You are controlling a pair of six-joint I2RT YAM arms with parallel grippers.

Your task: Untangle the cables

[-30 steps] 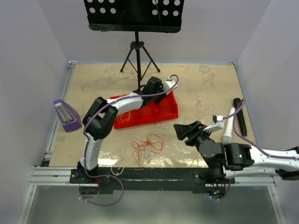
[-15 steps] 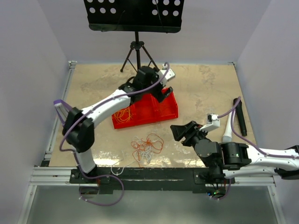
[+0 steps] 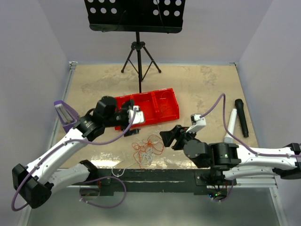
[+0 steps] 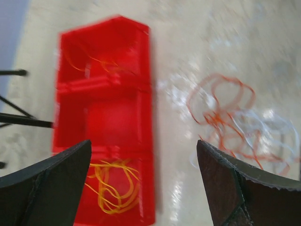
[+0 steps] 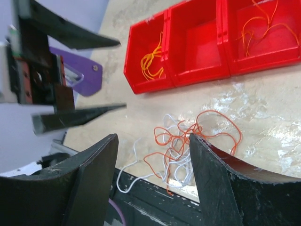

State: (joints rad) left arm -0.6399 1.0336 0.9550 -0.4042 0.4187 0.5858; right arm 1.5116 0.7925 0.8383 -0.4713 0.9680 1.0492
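Note:
The cables (image 3: 148,148) lie as a tangled orange and white clump near the table's front edge, also seen in the left wrist view (image 4: 230,120) and the right wrist view (image 5: 188,139). My left gripper (image 3: 134,117) hangs open and empty over the near left end of the red tray (image 3: 171,113); its jaws (image 4: 143,143) straddle the tray's edge. Yellow wires (image 4: 110,188) lie in one end compartment and orange wires (image 5: 261,23) in the other. My right gripper (image 3: 169,136) is open and empty just right of the clump (image 5: 153,139).
A purple stand (image 3: 66,115) sits at the left edge. A music stand (image 3: 136,19) on a tripod rises at the back. A black microphone (image 3: 241,117) and a white tube (image 3: 230,127) lie at the right. A white strand (image 3: 120,169) trails onto the front rail.
My left gripper opened over the tray's far right end, then the arm swung back to the tray's near left end. My right gripper slid left toward the clump.

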